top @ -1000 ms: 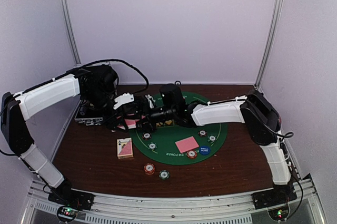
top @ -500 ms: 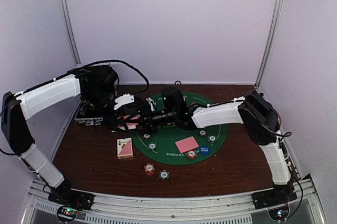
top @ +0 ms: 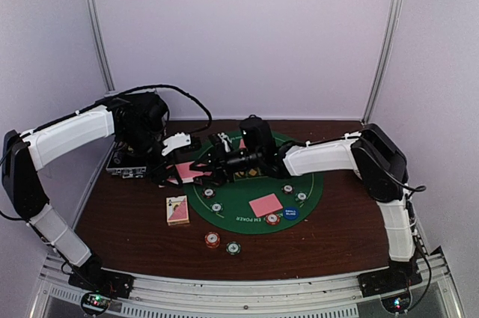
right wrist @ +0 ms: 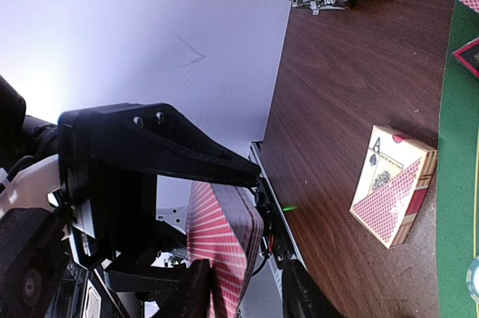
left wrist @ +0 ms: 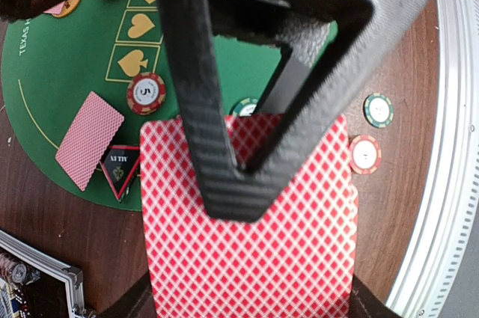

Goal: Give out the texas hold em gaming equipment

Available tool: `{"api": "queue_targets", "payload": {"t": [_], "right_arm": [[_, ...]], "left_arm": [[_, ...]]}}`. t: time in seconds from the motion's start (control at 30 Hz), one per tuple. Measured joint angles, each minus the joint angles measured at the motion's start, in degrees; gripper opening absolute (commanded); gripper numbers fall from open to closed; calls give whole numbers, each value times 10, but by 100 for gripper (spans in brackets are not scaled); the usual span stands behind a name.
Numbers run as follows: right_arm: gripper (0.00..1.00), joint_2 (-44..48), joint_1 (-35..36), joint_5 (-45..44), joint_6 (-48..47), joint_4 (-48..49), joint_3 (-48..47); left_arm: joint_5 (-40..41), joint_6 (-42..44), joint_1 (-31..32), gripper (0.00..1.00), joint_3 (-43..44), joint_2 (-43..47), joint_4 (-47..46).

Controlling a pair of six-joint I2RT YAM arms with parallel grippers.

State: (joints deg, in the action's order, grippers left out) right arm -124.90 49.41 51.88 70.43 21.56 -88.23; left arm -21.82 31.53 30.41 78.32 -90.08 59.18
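My left gripper [top: 174, 167] is shut on a deck of pink-backed playing cards [top: 187, 172], held above the table's left side; the deck fills the left wrist view [left wrist: 299, 258]. My right gripper [top: 215, 159] is open, its jaws either side of the deck's end [right wrist: 224, 243], and one finger [left wrist: 217, 146] lies over the top card. One card [top: 266, 204] lies face down on the green mat [top: 239, 217]. Another card [left wrist: 90, 138] lies by the red triangle [left wrist: 120, 172]. Several striped chips [top: 217, 207] and a blue disc [top: 290, 213] sit on the mat.
A card box [top: 177, 210] lies left of the mat, also in the right wrist view [right wrist: 393, 194]. A red chip [top: 212, 240] and a green chip [top: 233, 248] lie on the wood near the front. The black silver-edged case [top: 127, 164] stands at the back left.
My right gripper has drawn back to the right along the deck, so more of the pink deck shows. The left arm has barely moved.
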Motion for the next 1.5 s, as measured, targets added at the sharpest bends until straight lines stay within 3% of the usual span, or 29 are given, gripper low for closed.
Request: {"api": "queue_targets", "payload": {"t": [0.33, 0.93, 1.23, 1.4, 1.5], "right_arm": [[12, 28, -16, 1, -3, -24, 14], [19, 32, -15, 24, 74, 48, 23], [13, 26, -11, 34, 88, 57, 23], [0, 23, -10, 36, 91, 55, 22], [0, 22, -10, 38, 90, 51, 22]], "left_arm": [[1, 0, 0, 12, 0, 0, 0], [11, 1, 0, 11, 0, 0, 0], [13, 1, 0, 11, 0, 0, 0], [15, 1, 0, 11, 0, 0, 0], [16, 1, 0, 11, -1, 0, 0]]}}
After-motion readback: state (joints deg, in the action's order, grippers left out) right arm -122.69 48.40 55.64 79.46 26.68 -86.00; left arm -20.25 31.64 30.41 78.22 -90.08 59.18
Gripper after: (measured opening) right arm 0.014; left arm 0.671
